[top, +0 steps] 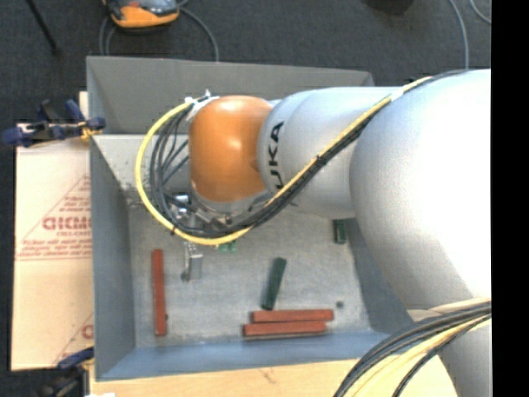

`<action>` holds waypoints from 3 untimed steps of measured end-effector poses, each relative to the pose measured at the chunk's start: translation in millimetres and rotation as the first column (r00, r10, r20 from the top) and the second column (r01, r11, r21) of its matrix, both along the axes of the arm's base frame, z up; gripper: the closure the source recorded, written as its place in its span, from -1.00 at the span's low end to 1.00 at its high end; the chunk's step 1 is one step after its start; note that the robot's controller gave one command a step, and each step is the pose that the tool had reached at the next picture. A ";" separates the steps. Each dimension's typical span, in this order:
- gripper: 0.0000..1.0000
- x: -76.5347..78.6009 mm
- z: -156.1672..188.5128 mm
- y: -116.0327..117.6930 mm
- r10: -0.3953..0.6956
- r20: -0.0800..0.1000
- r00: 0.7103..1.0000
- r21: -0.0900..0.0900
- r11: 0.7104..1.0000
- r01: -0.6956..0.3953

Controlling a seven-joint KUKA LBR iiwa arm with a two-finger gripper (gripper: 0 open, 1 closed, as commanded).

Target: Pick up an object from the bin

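Observation:
Below the orange cover, the gripper (192,265) hangs over the left part of the bin floor, its thin metal fingertip pointing down. A long red-brown stick (157,292) lies upright along the left wall, just left of the gripper. To the gripper's right a dark green bar (274,283) lies tilted on the floor. A small green bit (227,245) peeks out beside the gripper's body. Nothing is visible between the fingers.
Two red-brown sticks (289,322) lie side by side near the front wall. A small dark green block (339,231) sits at the right, beside the arm. The arm covers the back and right of the bin.

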State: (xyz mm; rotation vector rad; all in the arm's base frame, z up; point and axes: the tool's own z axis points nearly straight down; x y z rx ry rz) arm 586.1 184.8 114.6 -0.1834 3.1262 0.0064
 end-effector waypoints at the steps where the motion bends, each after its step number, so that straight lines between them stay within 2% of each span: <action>1: -1.00 -3.2 -43.6 -43.9 0.140 -0.012 0.990 -0.008 0.990 -0.140; 2: -1.00 29.1 -6.2 -45.4 0.103 -0.011 0.995 -0.005 0.995 -0.103; 3: -1.00 48.4 4.9 -69.5 0.084 0.009 0.996 -0.003 0.996 -0.084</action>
